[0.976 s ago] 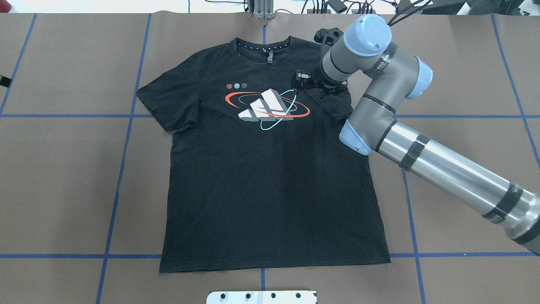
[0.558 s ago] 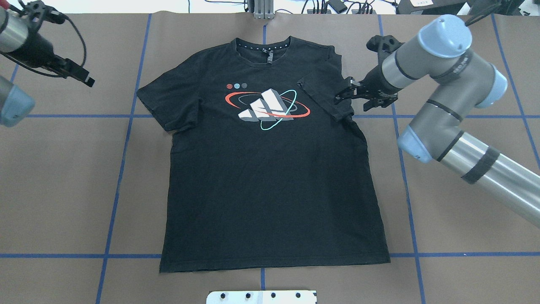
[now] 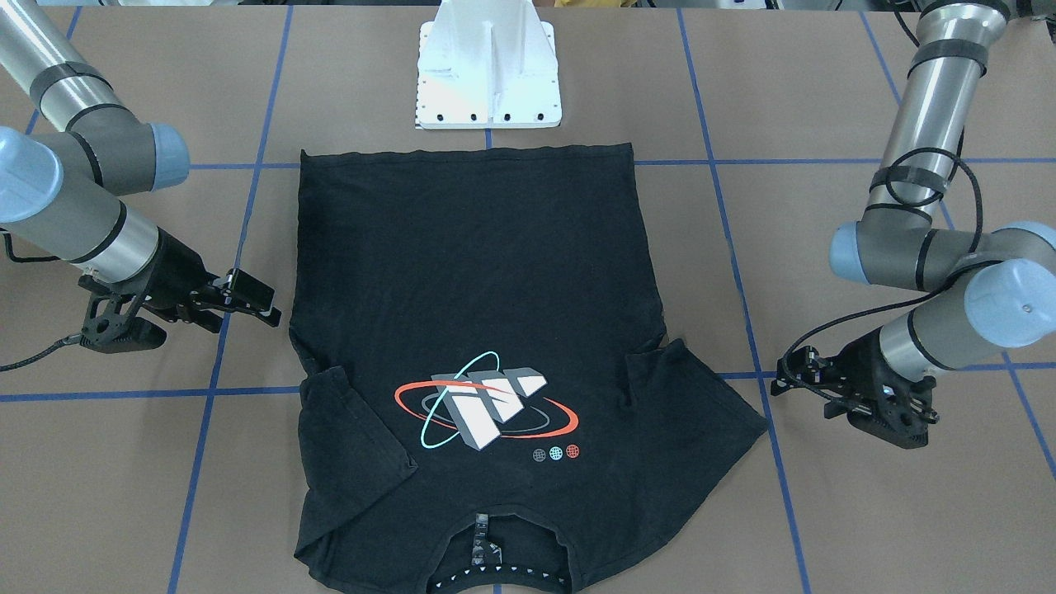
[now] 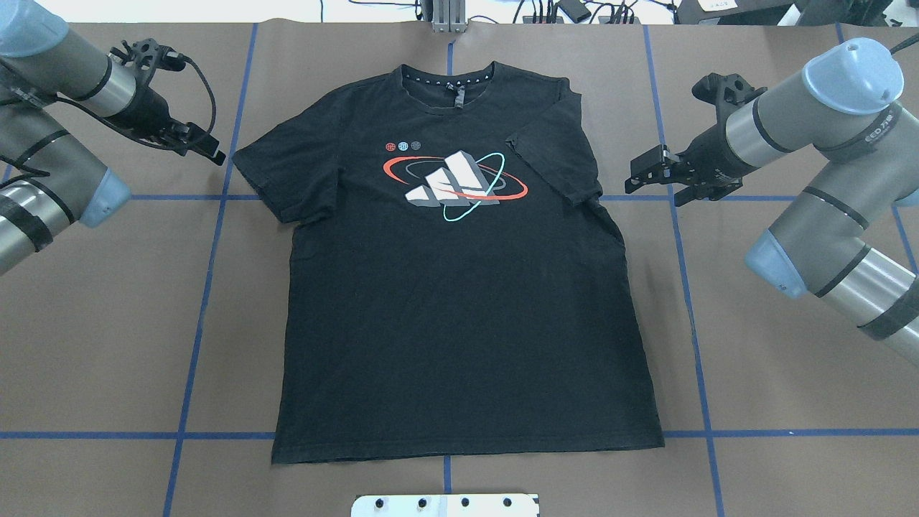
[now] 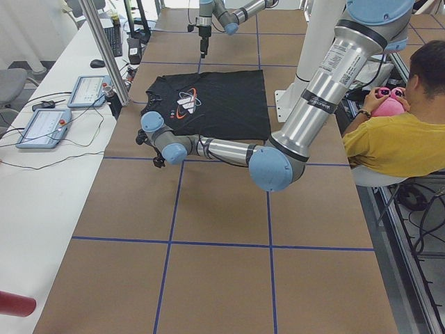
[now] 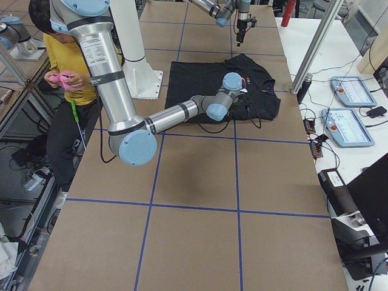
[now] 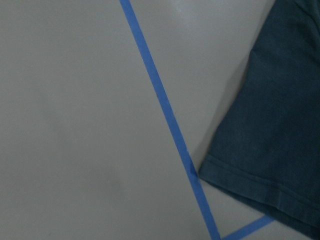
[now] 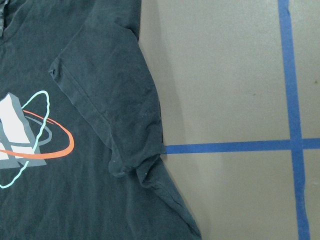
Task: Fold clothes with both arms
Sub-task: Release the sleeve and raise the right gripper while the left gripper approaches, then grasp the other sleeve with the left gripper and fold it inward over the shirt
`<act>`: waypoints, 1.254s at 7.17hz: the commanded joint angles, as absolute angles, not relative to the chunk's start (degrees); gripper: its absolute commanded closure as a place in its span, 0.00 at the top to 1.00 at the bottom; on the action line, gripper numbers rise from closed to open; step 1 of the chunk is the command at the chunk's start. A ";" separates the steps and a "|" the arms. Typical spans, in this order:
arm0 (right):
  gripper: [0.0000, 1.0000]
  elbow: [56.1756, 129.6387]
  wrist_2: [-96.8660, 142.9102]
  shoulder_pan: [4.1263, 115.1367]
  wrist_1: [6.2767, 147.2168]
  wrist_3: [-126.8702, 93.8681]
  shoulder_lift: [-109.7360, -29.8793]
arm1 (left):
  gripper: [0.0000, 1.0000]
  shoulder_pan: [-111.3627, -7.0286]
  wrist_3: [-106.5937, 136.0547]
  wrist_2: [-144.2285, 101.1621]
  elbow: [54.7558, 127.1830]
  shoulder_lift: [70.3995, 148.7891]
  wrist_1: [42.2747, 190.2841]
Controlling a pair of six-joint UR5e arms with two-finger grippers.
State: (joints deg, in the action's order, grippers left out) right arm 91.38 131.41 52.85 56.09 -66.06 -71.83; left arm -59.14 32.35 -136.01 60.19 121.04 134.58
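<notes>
T-shirt [image 4: 459, 323] lay flat mid-table, logo up; left gripper [image 4: 214, 152] at its 10 o'clock, right gripper [image 4: 639, 176] at 2, both empty just off it, prob. left alone going for the sleeve, right backing away, jaw spread I couldn't tell.

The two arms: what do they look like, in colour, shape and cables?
The left arm and right arm are alike: round silver and grey tubes with black bands and light-blue joint caps. The left gripper and right gripper are black, with two fingers. A black cable loops beside the left wrist.
</notes>
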 commanded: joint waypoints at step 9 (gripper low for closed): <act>1.00 90.97 130.61 52.65 56.07 -65.92 -72.60 | 0.57 -56.34 37.53 -129.11 55.03 125.33 138.16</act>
